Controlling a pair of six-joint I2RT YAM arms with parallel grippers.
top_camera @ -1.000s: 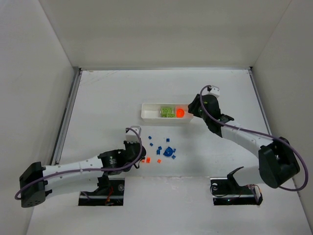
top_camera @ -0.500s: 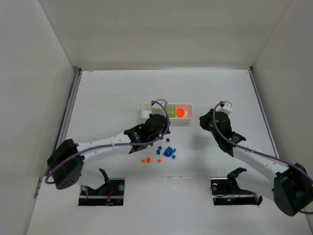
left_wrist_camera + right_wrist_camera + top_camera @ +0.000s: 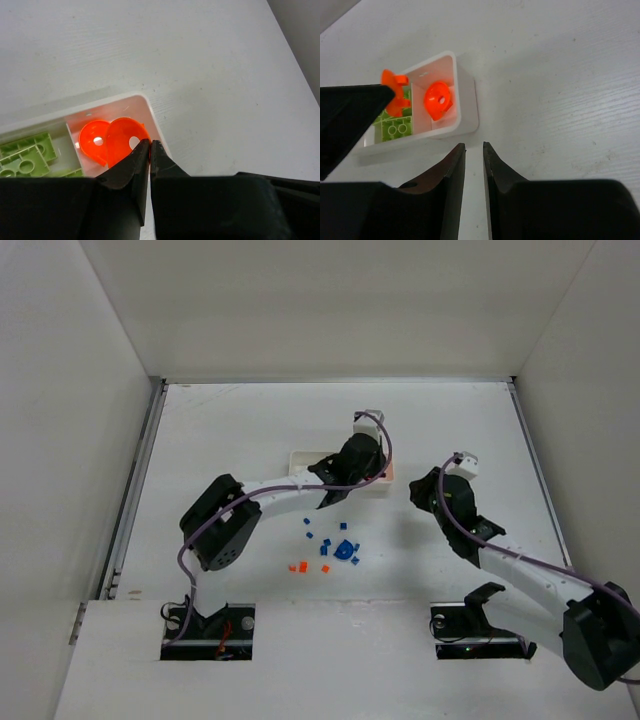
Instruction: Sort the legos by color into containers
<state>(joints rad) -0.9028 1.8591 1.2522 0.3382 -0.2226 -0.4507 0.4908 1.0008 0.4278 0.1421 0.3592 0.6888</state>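
The white tray (image 3: 300, 466) lies mid-table. My left gripper (image 3: 372, 466) hovers over its right-end compartment, shut on a small orange lego (image 3: 395, 92) pinched at its tips (image 3: 150, 144). A rounded orange lego (image 3: 438, 100) rests in that compartment. Lime green legos (image 3: 25, 157) fill the middle compartment. Blue legos (image 3: 343, 550) and three loose orange ones (image 3: 297, 566) are scattered on the table in front of the tray. My right gripper (image 3: 420, 490) hangs just right of the tray, its jaws (image 3: 474, 146) a narrow gap apart with nothing between them.
The tray's near wall (image 3: 467, 105) is close ahead of the right fingertips. The left arm (image 3: 270, 490) stretches across the table over the tray's left part. White walls enclose the table on three sides.
The left arm has swung from the loose orange pieces up to the tray's right end, carrying an orange lego. The right gripper has pulled back from the tray to the right and narrowed.
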